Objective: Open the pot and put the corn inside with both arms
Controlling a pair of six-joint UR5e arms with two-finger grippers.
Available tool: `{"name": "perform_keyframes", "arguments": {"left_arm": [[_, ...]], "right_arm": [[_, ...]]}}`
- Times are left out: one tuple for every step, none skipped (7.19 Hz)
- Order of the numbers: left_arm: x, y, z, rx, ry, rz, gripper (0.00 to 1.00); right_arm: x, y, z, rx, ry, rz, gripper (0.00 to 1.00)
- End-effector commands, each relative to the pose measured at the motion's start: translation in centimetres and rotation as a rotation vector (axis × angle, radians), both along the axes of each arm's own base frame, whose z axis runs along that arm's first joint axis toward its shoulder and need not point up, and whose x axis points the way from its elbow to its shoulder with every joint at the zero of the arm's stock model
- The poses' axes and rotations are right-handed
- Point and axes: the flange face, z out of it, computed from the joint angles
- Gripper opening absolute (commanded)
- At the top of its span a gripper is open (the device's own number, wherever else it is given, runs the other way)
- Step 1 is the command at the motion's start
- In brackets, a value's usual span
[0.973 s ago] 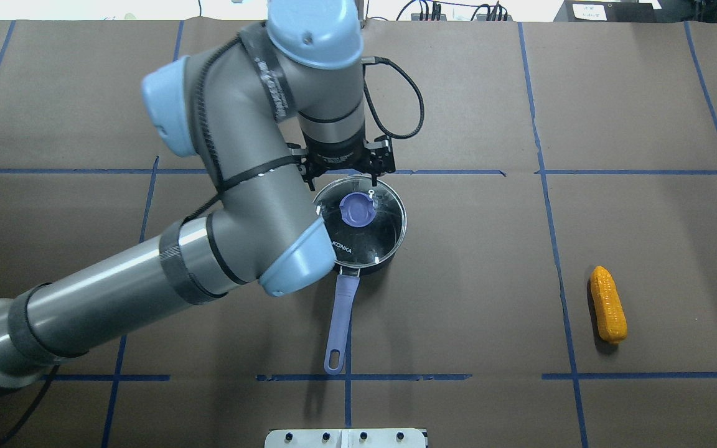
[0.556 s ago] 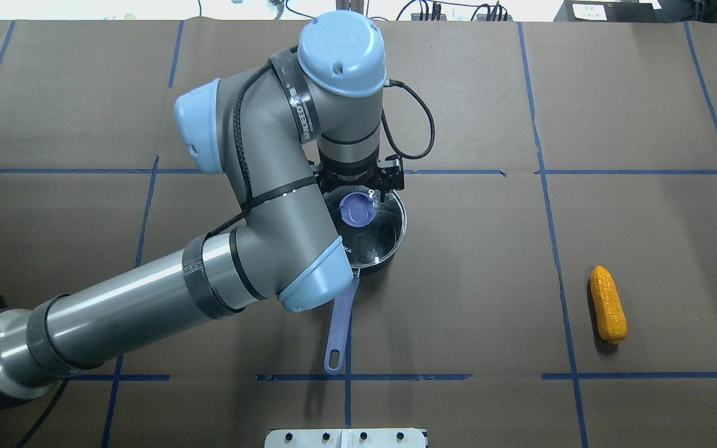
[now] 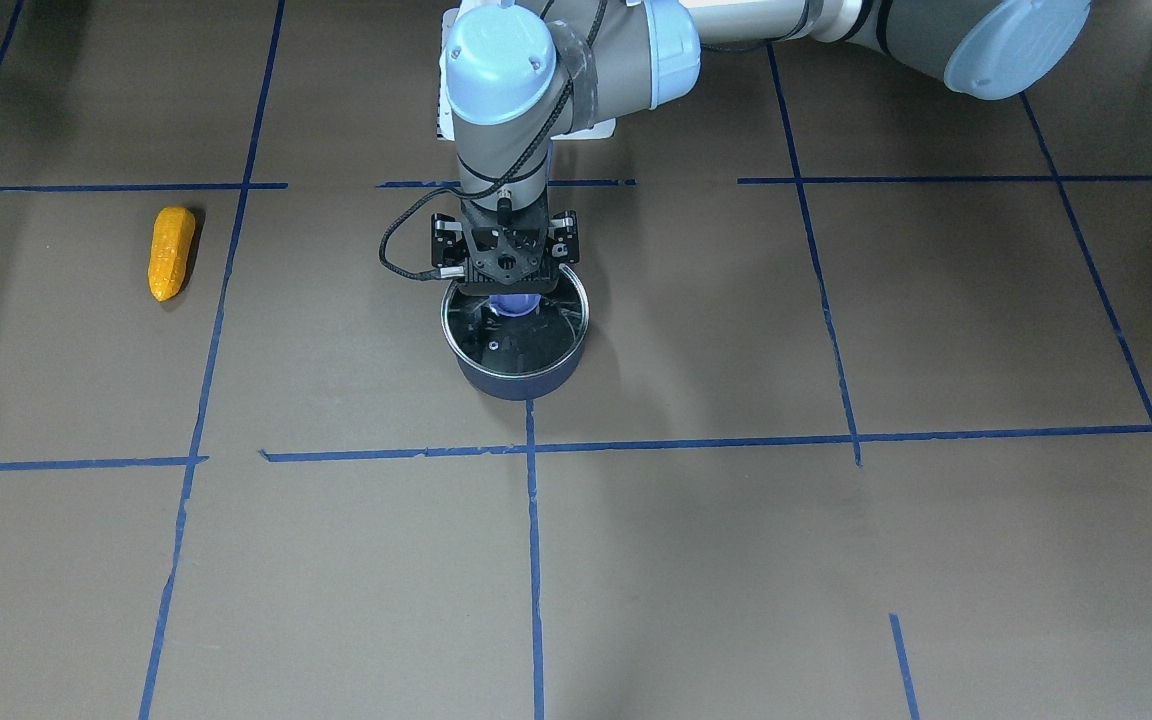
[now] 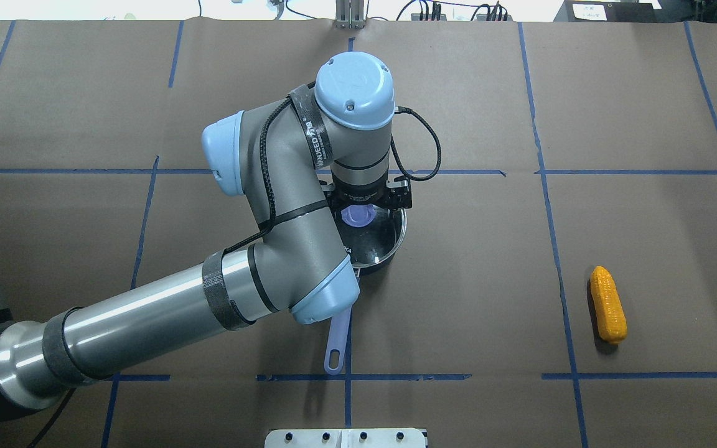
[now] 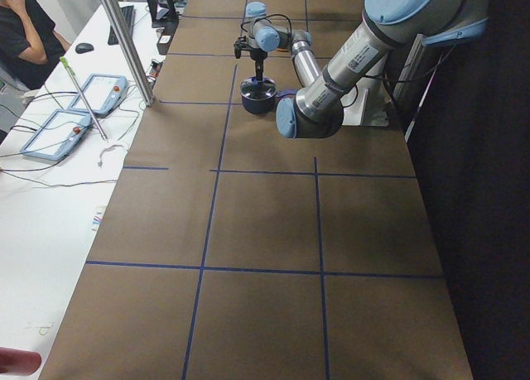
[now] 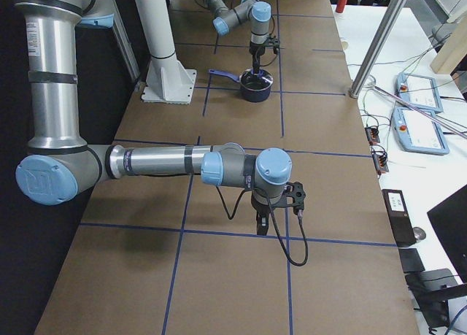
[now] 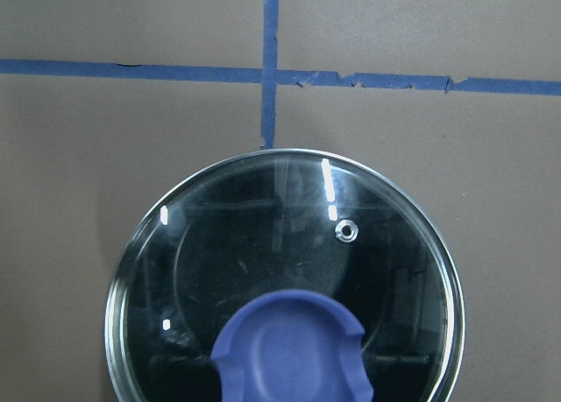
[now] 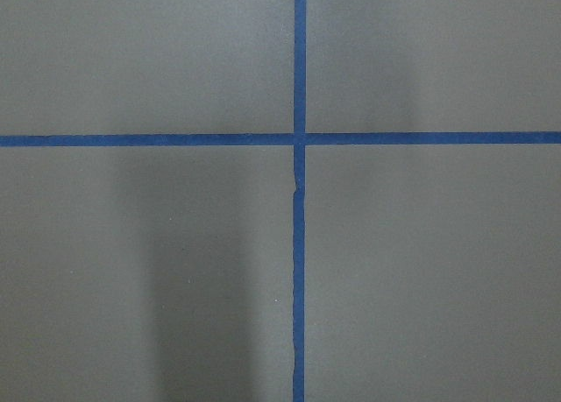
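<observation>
Pot [image 3: 521, 382], lid [image 7: 263, 244] on, sits directly beneath the left end effector [image 3: 511, 292], which is open.

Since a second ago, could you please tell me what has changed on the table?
The left tool has moved from the far edge of the lid to directly above its purple knob, shifting toward the robot and to the overhead view's right. It does not grip the knob. The lid is still on the pot, and the corn lies where it was.
</observation>
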Motion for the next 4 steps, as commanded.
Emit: {"name": "perform_keyframes", "arguments": {"left_arm": [[0.13, -0.08, 0.87, -0.006, -0.010, -0.001, 1.00], [0.18, -0.11, 1.55, -0.010, -0.018, 0.000, 1.00], [0.15, -0.08, 1.60, -0.011, -0.018, 0.001, 1.00], [0.13, -0.07, 1.36, -0.009, -0.014, 0.000, 1.00]], "right_arm": [[0.00, -0.02, -0.01, 0.000, 0.000, 0.000, 1.00], [0.00, -0.02, -0.01, 0.000, 0.000, 0.000, 1.00], [0.01, -0.01, 0.00, 0.000, 0.002, 0.000, 1.00], [0.01, -0.08, 0.00, 0.000, 0.002, 0.000, 1.00]]}}
